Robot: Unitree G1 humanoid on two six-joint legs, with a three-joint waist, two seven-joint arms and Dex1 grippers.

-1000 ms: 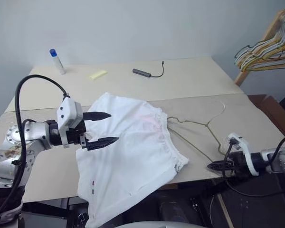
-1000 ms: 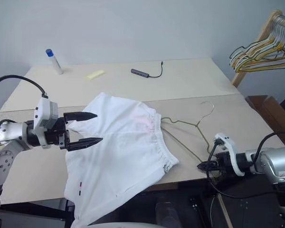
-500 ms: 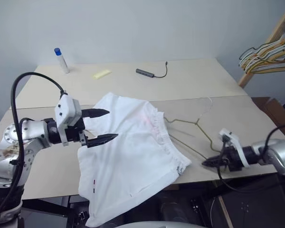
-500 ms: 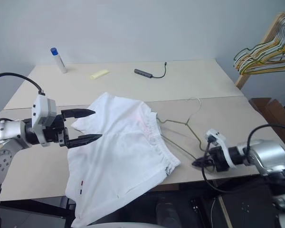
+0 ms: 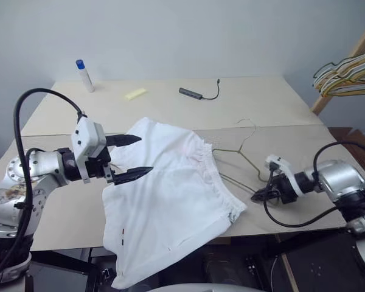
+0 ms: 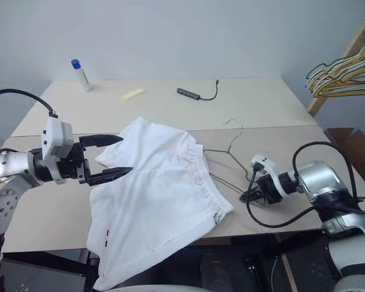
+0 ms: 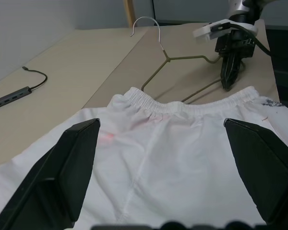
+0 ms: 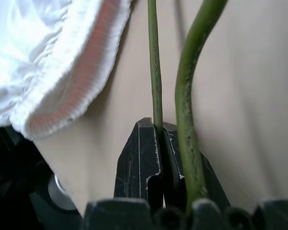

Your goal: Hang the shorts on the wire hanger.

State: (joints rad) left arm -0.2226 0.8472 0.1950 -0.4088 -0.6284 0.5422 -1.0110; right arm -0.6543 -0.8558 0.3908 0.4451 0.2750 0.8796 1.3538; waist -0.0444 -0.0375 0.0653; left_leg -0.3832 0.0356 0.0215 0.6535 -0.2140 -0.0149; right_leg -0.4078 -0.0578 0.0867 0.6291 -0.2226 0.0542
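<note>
Shorts: the shorts (image 5: 170, 207) lie spread on the near half of the table (image 5: 261, 109), leg ends hanging over the near edge, the gathered waistband turned toward the right. They lie as they did a second ago.
Wire hanger: the wire hanger (image 5: 234, 152) lies on the table just right of the waistband, its hook toward the far side. Against the shorts it has swung since a second ago: the hook, which then reached out to the right, now sits closer in above the waistband, and the lower bar runs at an angle to the gathered edge.
Right gripper: the right gripper (image 5: 257, 196) is clamped on the hanger's wire at its near right corner; the right wrist view shows the black fingers (image 8: 139, 163) pressed together with a thin wire between them. A second ago it sat at the table's near right edge; it has come in leftward and farther onto the table.
Left gripper: the left gripper (image 5: 131, 157) hovers over the far left part of the shorts with jaws spread wide and nothing between them, kept in the same spot over the cloth.
Background: a blue-capped tube (image 5: 84, 75), a yellow strip (image 5: 135, 93) and a grey adapter with cable (image 5: 191, 93) lie on the far half of the table; bunched hangers (image 5: 347, 73) hang on a wooden rack at far right.
</note>
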